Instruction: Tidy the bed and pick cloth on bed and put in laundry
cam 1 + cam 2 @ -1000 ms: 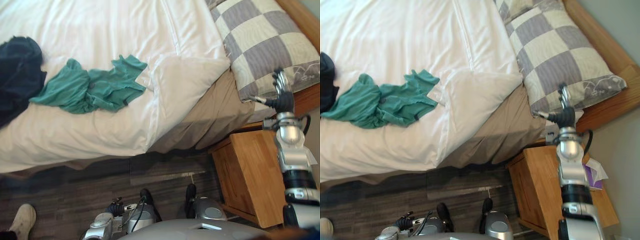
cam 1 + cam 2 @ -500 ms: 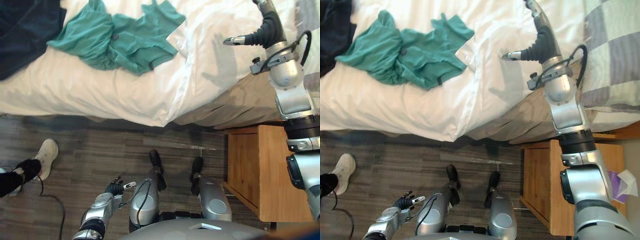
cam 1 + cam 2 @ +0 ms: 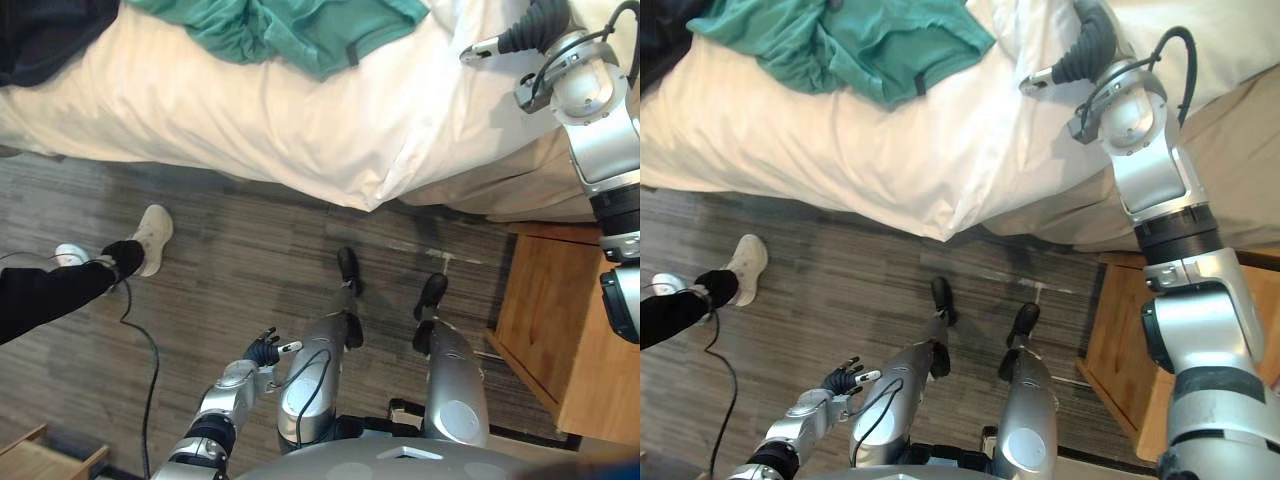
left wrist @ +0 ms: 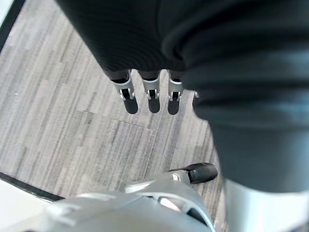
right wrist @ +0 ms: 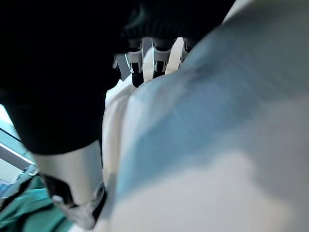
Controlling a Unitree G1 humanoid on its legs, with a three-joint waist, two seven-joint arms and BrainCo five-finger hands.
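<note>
On the white duvet (image 3: 840, 140) the right hand (image 3: 1090, 45) lies flat, empty (left hand (image 3: 264, 350) hangs open too); next it should grab the green cloth (image 3: 870, 40).

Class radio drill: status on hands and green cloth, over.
Left hand open, low by floor. Right hand open over duvet. Green cloth untouched on it. Person's leg nearby.

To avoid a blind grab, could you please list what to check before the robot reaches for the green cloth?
1. Green cloth lying loose on the white duvet: ok.
2. Right hand open, holding nothing: ok.
3. Right hand at the cloth: not ok, apart from it.
4. Left hand open, low over the floor: ok.
5. Floor on the left: not ok, a person's shoe stands there.
6. Where the laundry goes: cannot tell.
</note>
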